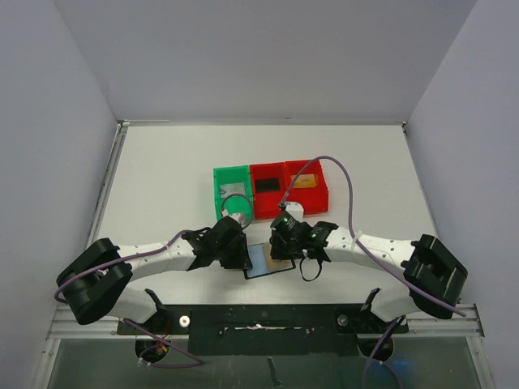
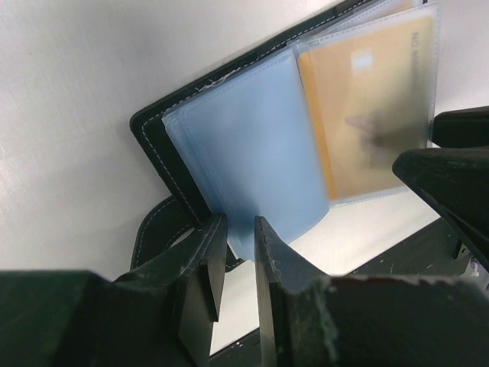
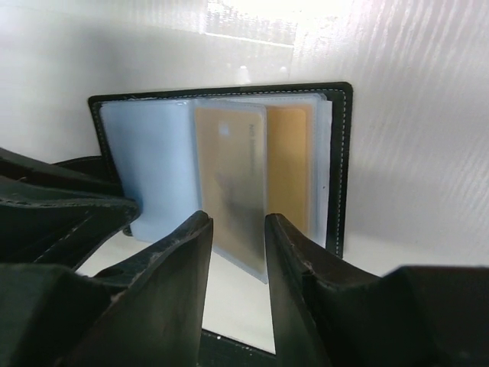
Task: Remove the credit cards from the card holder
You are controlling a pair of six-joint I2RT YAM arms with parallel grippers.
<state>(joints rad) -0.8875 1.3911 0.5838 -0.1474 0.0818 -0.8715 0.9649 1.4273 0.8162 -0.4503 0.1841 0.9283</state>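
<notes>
The left end effector (image 2: 241,229) has its two fingers drawn nearly together on the lower corner of a bluish plastic leaf of the card holder (image 2: 244,145), pressing on that leaf. The holder lies open on the white counter (image 1: 162,178), just in front of the bins and between the two arms, with its black stitched cover underneath and its clear pockets fanned upward.

The right end effector (image 3: 238,229) comes in from the other side. Its fingers are set apart, one on each side of a leaf that stands on edge. They have not closed on that leaf, so it is not gripping yet. Inside this leaf sits the sleeved card (image 3: 233,183), gold-toned behind the frosted plastic. A second gold face shows in the pocket behind it, towards the holder's right cover. From the left wrist the same card appears as an orange-gold panel in the right-hand pocket, and the leaves to its left are plain blue.

Three bins stand in a row touching each other, beyond the holder.
- The green bin (image 1: 219,180), on the left, holds a pale grey card (image 1: 233,193), partly crossed by a loop of cable (image 1: 238,203).
- The middle red bin (image 1: 267,169) holds a black card (image 1: 267,185) lying flat.
- The right red bin (image 1: 323,188) holds a gold card (image 1: 304,181), also flat.
</notes>
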